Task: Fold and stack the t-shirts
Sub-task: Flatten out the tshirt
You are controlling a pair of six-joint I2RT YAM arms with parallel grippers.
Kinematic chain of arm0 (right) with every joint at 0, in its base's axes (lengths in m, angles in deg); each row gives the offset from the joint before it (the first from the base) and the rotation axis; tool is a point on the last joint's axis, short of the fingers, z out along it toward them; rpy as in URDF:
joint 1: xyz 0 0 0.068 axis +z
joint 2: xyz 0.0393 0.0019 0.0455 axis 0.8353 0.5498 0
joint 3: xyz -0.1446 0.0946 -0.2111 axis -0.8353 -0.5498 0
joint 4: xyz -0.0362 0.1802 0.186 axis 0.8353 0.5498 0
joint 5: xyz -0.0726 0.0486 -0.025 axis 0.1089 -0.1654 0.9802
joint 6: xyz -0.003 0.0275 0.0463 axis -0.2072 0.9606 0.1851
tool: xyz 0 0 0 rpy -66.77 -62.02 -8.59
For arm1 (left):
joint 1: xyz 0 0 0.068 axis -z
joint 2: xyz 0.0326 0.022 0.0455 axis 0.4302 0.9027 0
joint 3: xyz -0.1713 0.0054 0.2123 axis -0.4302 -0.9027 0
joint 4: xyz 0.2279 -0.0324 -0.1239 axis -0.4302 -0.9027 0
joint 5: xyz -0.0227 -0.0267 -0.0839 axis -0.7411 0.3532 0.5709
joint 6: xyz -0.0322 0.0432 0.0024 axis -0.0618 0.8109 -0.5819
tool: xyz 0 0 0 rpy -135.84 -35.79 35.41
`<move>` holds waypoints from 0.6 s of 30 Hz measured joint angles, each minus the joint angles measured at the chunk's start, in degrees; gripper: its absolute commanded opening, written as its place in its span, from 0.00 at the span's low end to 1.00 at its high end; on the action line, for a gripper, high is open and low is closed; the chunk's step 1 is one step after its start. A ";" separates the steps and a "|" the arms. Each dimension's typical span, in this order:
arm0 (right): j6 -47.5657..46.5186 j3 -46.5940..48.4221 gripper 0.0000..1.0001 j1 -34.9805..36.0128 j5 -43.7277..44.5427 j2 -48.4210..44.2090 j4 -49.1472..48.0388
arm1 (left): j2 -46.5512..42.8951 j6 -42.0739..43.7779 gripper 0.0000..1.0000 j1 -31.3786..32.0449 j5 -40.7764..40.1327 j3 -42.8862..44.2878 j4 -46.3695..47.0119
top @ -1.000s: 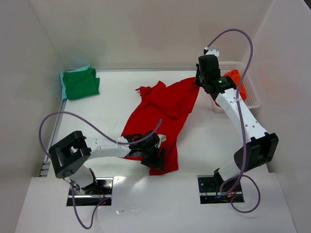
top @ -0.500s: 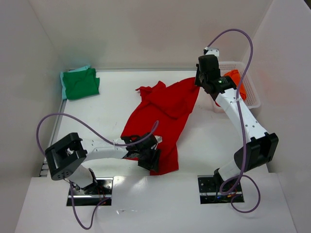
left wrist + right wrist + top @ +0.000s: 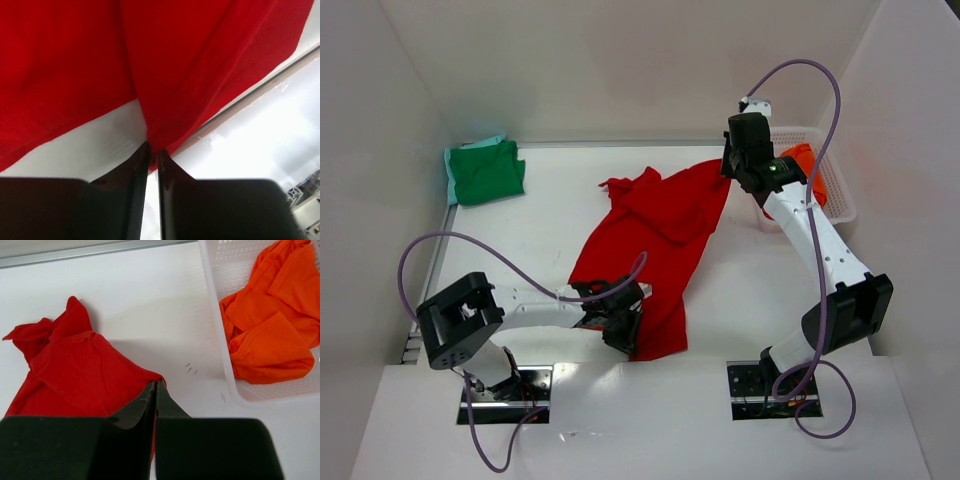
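A red t-shirt [image 3: 655,235] lies stretched across the table from the far right toward the near middle. My left gripper [image 3: 623,330] is shut on its near hem, and the red cloth [image 3: 165,75] is pinched between the black fingertips [image 3: 142,152] close to the table's front edge. My right gripper [image 3: 732,172] is shut on the shirt's far corner [image 3: 150,377]. A folded green t-shirt [image 3: 487,172] rests at the far left corner. An orange t-shirt [image 3: 272,335] lies crumpled in the white basket [image 3: 835,190].
The white lattice basket [image 3: 220,315] stands at the far right against the wall. White walls enclose the table on the left, back and right. A metal strip [image 3: 260,85] runs along the table's near edge beside the left gripper.
My left gripper has closed on the red shirt's near hem and shifted slightly left and nearer. The right arm has stayed still.
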 measured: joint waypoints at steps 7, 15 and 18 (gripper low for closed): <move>0.13 0.00 0.00 -0.15 0.01 0.01 0.00 | -1.28 0.12 0.00 0.29 -3.86 0.76 -3.30; 0.37 4.68 0.00 -1.32 -0.59 0.44 0.42 | -15.57 2.47 0.00 -6.07 -17.44 14.47 -14.60; 0.61 8.44 0.00 -2.29 -1.65 0.43 0.55 | -24.29 5.60 0.00 -15.06 -21.03 20.51 -14.73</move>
